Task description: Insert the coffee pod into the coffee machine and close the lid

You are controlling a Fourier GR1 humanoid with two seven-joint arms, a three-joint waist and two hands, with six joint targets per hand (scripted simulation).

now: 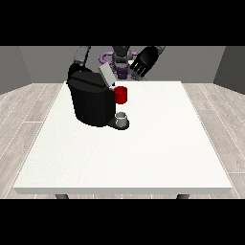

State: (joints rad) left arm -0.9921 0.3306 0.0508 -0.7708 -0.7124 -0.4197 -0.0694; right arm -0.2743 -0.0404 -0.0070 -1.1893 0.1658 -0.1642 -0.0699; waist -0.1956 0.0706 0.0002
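The black coffee machine (91,103) stands on the table's far left part, with its grey lid (105,75) tilted up. A red thing at the machine (121,94) sits on its front, on the side facing the view's right. Below it a small grey thing (122,118) rests on the machine's base. The hand at the view's right (144,62) is raised above the table's far edge, open with straight fingers, holding nothing and apart from the machine. The arm at the view's left (80,55) goes down behind the machine, which hides its hand.
The white table (134,158) stretches wide towards the camera. The robot's torso (121,60) is behind the far edge. Wooden floor lies around the table.
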